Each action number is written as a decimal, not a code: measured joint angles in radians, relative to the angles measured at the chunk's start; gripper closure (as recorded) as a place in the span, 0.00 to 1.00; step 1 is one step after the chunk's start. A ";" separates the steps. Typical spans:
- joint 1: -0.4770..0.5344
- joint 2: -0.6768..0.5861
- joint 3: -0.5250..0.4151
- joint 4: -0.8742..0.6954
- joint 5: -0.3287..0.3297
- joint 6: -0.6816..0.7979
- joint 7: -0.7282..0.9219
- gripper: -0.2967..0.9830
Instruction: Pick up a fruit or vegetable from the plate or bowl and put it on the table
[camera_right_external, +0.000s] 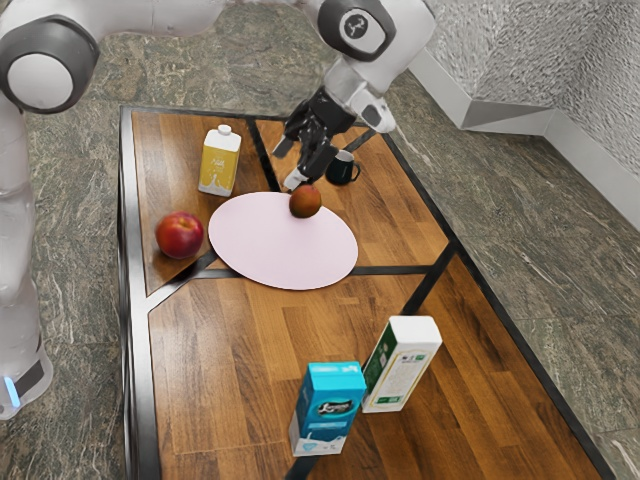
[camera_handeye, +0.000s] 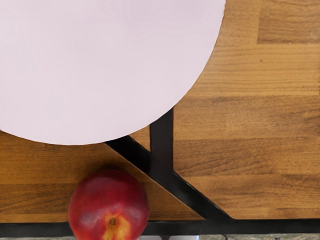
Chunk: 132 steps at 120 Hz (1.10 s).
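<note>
Probably an Easy Fruit to Knock: Reddish-Brown Round Fruit (camera_right_external: 305, 202) at the Plate's Rim

The pink plate (camera_right_external: 278, 244) seems to carry it just inside the rim, on the side toward the dark mug (camera_right_external: 341, 168). The gripper (camera_right_external: 289, 165) hangs tilted beside it, its two fingers spread apart with nothing visible between them. One fingertip is close above the fruit; whether they touch, I cannot tell.

That is the main risk, as I judge it. Lowering or closing from this slant could push the fruit with one finger instead of catching it between two, and a round, smooth thing would roll off the rim, perhaps against the mug. Pressing on top should not tip the plate, since it lies flat on the table. Squaring up over the fruit first should help.

A red fruit (camera_right_external: 179, 234), apple or nectarine, lies on the table (camera_right_external: 225, 345) beside the plate, near the table's edge. Setting the other down too close could nudge it over the side.
</note>
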<state>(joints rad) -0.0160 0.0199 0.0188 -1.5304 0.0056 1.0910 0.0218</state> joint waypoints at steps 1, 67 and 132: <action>0.000 0.000 0.000 -0.005 0.000 0.023 0.001 0.23; -0.026 -0.068 0.088 -0.209 0.050 0.497 0.070 0.23; -0.019 -0.163 0.138 -0.460 0.019 0.797 0.243 0.23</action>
<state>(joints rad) -0.0352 -0.1436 0.1569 -1.9902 0.0242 1.8879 0.2646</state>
